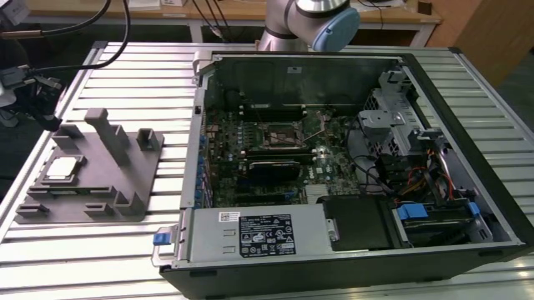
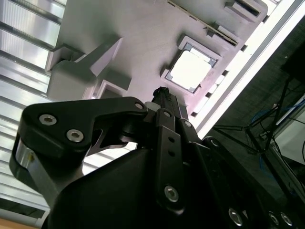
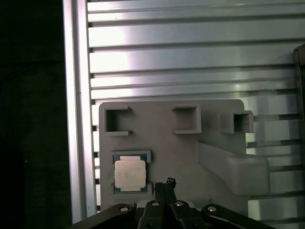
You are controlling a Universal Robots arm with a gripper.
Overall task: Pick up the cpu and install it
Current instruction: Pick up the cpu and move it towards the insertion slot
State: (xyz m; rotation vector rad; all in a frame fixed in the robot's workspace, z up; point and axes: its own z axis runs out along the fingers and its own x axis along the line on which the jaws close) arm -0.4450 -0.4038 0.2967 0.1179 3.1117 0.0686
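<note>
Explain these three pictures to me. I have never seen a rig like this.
The exterior view comes from a camera off the machine. It shows a slatted metal table, with the robot arm at the top of the picture. On the table sit an open computer case and a grey holder plate. Both wrist views come from cameras riding on the arm and look past its gripper. The cpu, a shiny square chip, lies in a recess of the plate, not yet picked up. The gripper is well above the plate.

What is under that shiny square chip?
The cpu sits in a shallow framed pocket of the grey holder plate on the slatted table. The pocket's floor is hidden beneath it.
</note>
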